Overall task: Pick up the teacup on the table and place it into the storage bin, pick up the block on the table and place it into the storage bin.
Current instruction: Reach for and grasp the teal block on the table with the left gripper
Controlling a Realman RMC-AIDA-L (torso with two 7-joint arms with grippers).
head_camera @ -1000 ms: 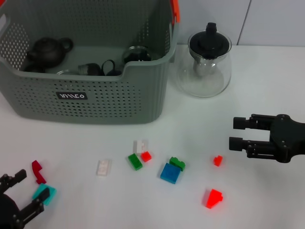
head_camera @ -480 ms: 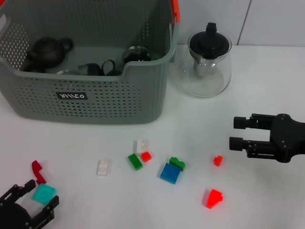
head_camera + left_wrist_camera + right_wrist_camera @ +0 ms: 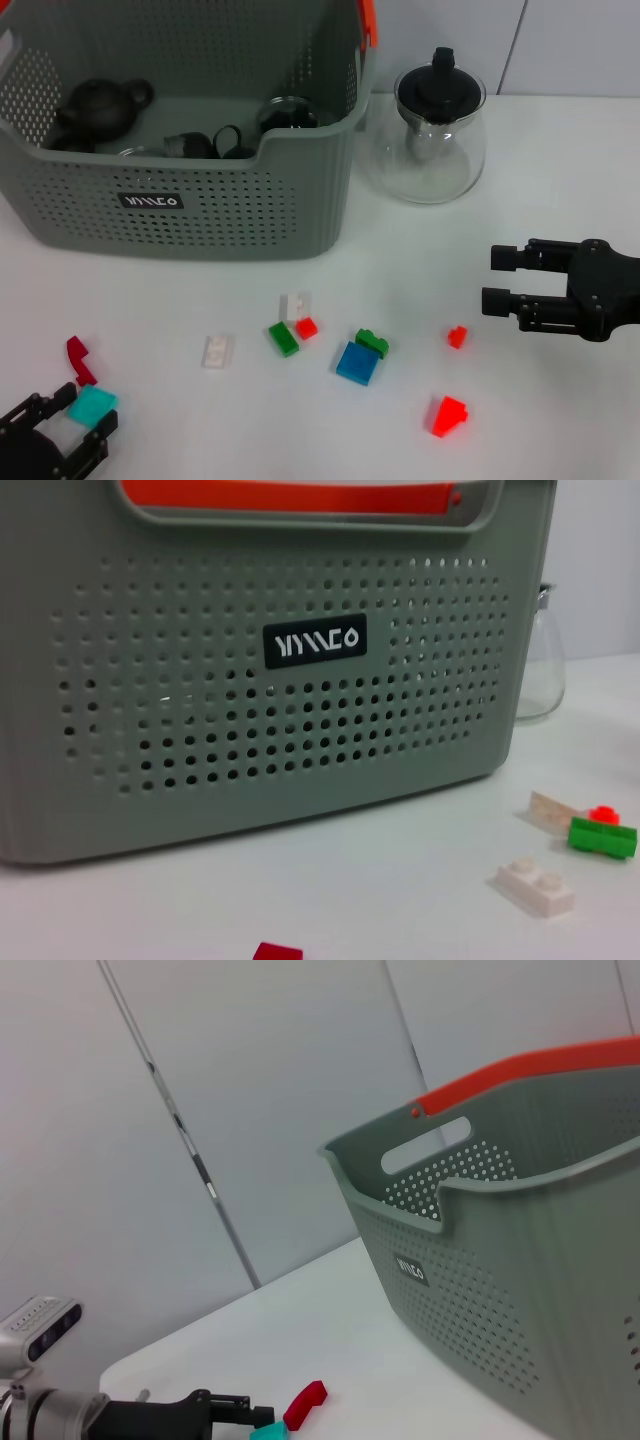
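The storage bin (image 3: 200, 215), a grey perforated basket with an orange-red handle piece, stands at the back left; it also fills the left wrist view (image 3: 300, 730) and shows in the right wrist view (image 3: 480, 1290). A dark teapot (image 3: 100, 105) and small cups (image 3: 288, 115) lie inside it; no teacup shows on the table. A teal block (image 3: 92, 404) lies at the near left, between the spread fingers of my left gripper (image 3: 88, 406), which is open and straddles it. My right gripper (image 3: 492, 280) hovers open and empty at the right.
A glass teapot (image 3: 428, 135) with a black lid stands right of the bin. Loose blocks lie in front: dark red (image 3: 78, 358), white (image 3: 217, 350), green (image 3: 283, 338), blue (image 3: 356, 363), and red ones (image 3: 448, 415) near my right gripper.
My left gripper has come down to the table top and its fingers have drawn closer around the teal block, which has stayed in place. The right arm has not moved.
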